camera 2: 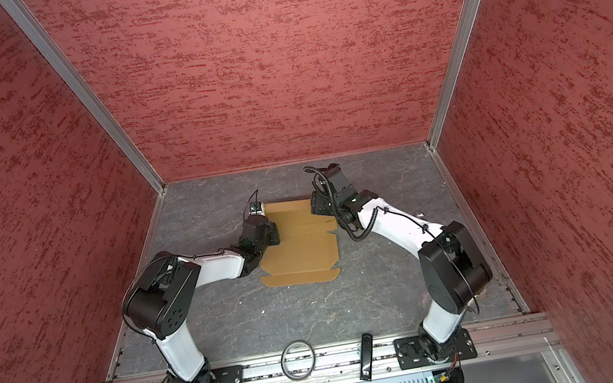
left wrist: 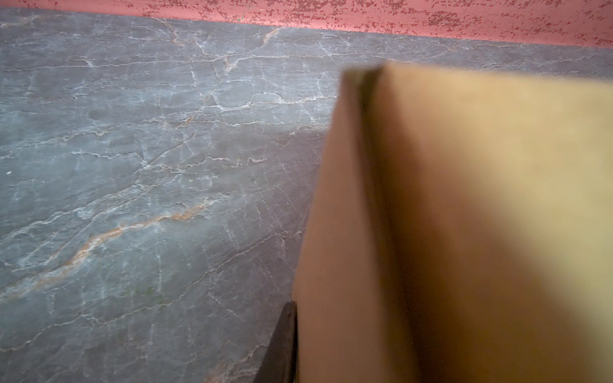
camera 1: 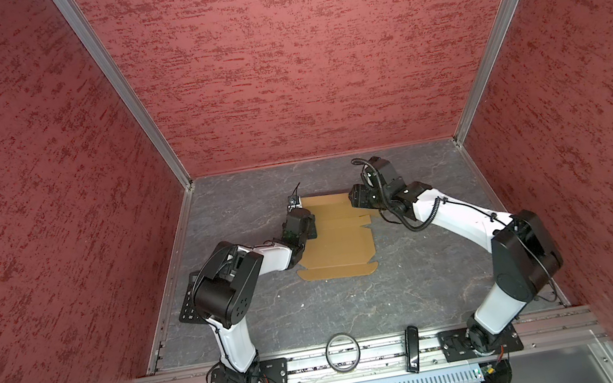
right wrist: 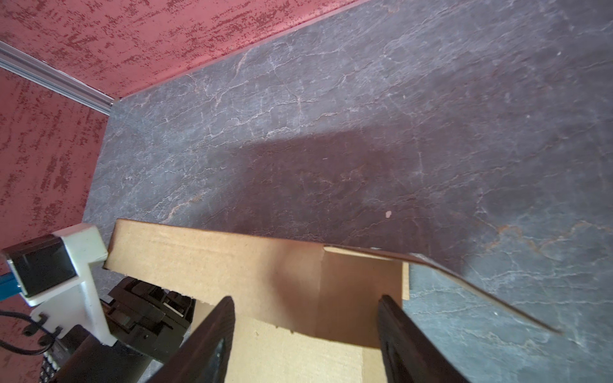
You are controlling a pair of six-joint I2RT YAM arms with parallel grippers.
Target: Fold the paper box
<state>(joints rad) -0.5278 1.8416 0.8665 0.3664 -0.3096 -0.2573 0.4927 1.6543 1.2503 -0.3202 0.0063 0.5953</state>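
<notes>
The paper box (camera 1: 337, 246) is lying as a mostly flat brown sheet on the grey counter (camera 1: 416, 279), out toward the far wall between the two arms, so the folding is looking barely begun. The left gripper (camera 1: 309, 228) is sitting at the sheet's left edge. In its wrist view one dark finger (left wrist: 282, 345) is pressing against a raised, blurred flap, and the fingers are seemingly pinching that cardboard edge. The right gripper (right wrist: 305, 305) is hanging over the far right corner with its fingers spread wide, holding nothing. A far panel is standing up ahead of them and a thin side tab is angling off beside it. I'm guessing the step in hand is raising the walls. The next move is calling for the right fingers to close on that tab or push it inward along its crease, with the left steadying its side so the sheet isn't sliding.
</notes>
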